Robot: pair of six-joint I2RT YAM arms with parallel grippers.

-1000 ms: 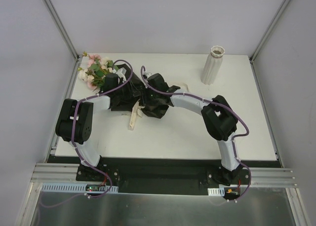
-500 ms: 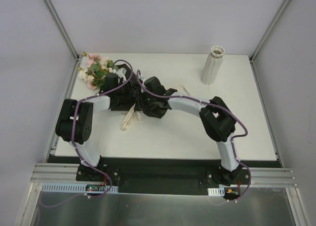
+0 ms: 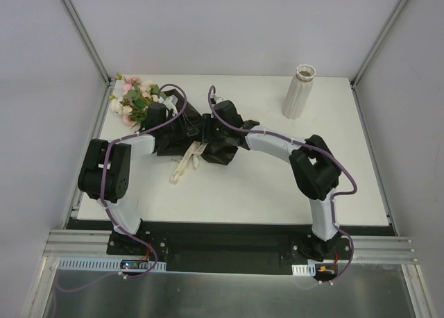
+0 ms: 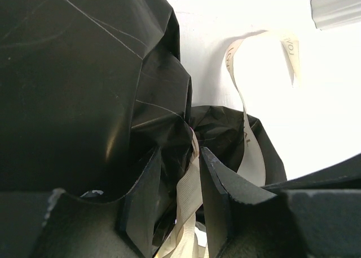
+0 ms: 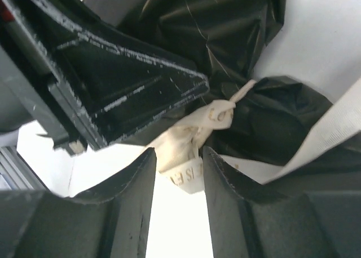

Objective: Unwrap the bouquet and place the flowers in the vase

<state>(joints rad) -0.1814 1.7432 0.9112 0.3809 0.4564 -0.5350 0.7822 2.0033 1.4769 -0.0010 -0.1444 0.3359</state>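
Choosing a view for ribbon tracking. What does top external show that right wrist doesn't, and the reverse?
Only top external: the vase standing at far right and the flowers at far left.
Only right wrist: the knot of the cream ribbon close up, its printed lettering visible, sitting just beyond the open fingertips of the right gripper.
Both: the black wrapping and the ribbon.

A white rectangular desk (image 3: 263, 193) stands between plain pale grey walls (image 3: 229, 26). Thin aluminium posts (image 3: 83, 33) rise from its far corners. A silver metal rail (image 3: 76, 247) runs along the near edge. The light is soft and even.
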